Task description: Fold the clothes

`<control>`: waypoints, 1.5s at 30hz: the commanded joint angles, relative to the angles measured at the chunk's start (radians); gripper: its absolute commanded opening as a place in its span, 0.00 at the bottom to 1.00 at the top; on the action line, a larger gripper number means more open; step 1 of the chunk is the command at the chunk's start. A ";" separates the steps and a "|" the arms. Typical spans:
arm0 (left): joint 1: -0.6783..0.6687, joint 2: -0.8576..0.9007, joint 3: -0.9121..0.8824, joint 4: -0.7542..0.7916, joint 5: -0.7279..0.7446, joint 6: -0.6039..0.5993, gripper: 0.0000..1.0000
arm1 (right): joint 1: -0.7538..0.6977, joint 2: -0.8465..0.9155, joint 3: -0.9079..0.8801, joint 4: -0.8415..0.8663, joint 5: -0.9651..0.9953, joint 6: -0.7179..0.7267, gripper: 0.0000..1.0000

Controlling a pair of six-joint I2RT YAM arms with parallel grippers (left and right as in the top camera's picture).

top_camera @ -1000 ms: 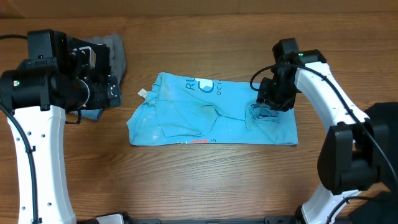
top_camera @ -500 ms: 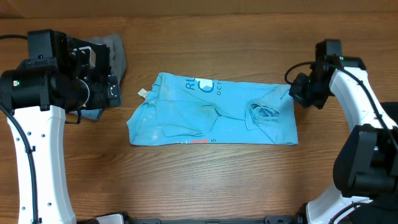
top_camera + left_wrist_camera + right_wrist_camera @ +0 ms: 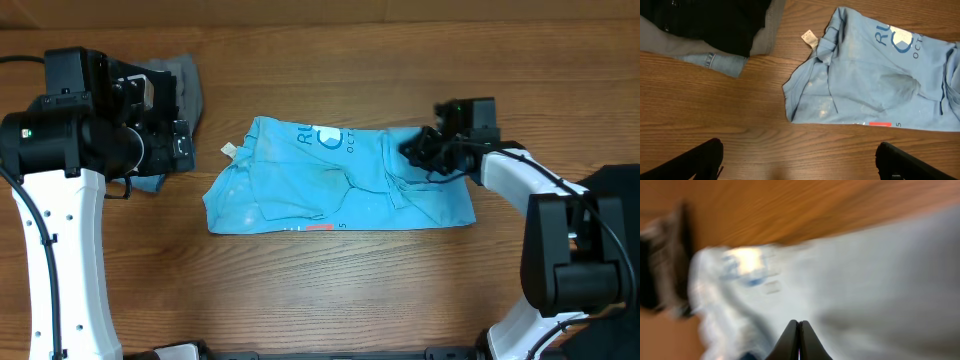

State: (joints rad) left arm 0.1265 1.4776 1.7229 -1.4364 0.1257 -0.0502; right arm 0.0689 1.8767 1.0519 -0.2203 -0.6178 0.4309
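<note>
The clothes are a sky-blue shirt (image 3: 320, 180) with white and dark lettering, lying flat mid-table, and a heap of grey, black and denim pieces (image 3: 178, 78) at the back left. My right gripper (image 3: 408, 150) is low over the shirt's upper right part. In the blurred right wrist view this gripper (image 3: 799, 323) is shut, nothing shows between the jaws, and blue cloth (image 3: 865, 280) lies just below. My left gripper (image 3: 800, 165) hangs wide open above bare wood, left of the shirt (image 3: 875, 75) and in front of the heap (image 3: 705, 25).
A small white tag (image 3: 810, 37) sticks out from the shirt's collar end. A denim cuff (image 3: 715, 60) pokes out from under the heap. The wooden table (image 3: 330, 290) runs bare along the front.
My right gripper shut, swung out to the right off the shirt, then came back left over its upper right part. The crumpled spot there now lies flatter. The left arm has not moved.
</note>
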 commanded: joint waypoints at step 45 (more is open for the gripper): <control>0.004 0.006 0.015 0.004 -0.006 -0.006 1.00 | -0.235 -0.251 0.062 -0.486 0.259 -0.290 0.60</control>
State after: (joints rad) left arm 0.1265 1.4776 1.7229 -1.4357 0.1253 -0.0502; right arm -0.1291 1.6039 1.1000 -0.7231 -0.4450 0.1116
